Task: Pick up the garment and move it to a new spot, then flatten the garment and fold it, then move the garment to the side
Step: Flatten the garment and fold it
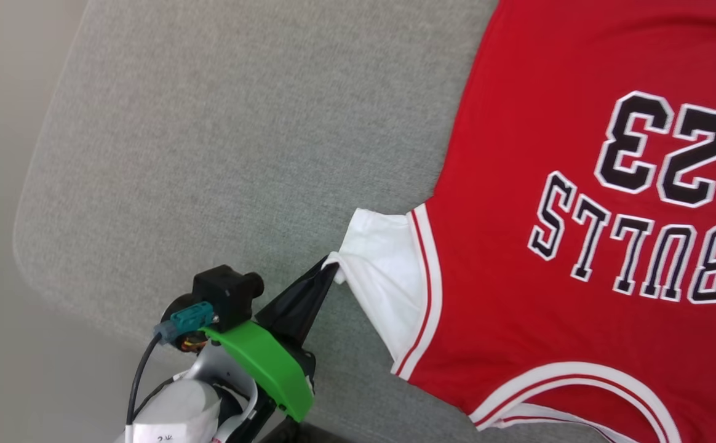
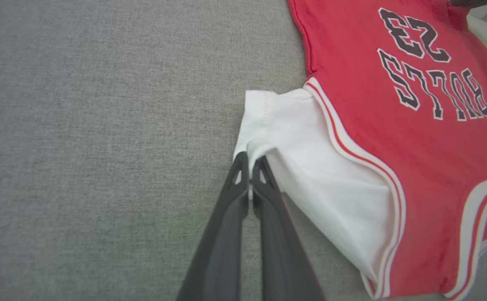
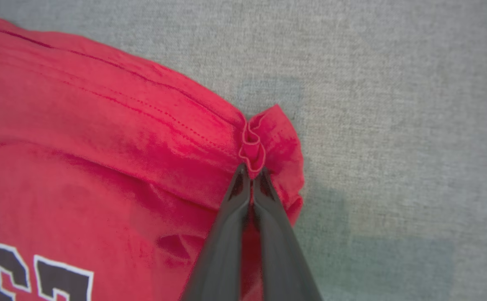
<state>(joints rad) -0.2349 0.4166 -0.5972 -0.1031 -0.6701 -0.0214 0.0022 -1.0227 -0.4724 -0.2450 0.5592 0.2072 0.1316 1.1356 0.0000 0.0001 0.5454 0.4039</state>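
Note:
The garment (image 1: 579, 203) is a red T-shirt with white sleeves and dark "BULLS 23" lettering, lying spread on the grey fabric surface (image 1: 222, 135) at the right of the head view. My left gripper (image 1: 332, 266) is shut on the cuff of the white sleeve (image 1: 382, 271), pinching the hem. In the left wrist view the left gripper (image 2: 250, 162) holds the bunched sleeve edge (image 2: 264, 125). My right gripper (image 3: 252, 171) is shut on a puckered red corner of the garment (image 3: 101, 138), at its hem.
The grey padded surface (image 2: 101, 146) spreads wide to the left of the shirt. Its rounded edge (image 1: 26, 203) drops off at the left of the head view onto a pale floor (image 1: 1, 92).

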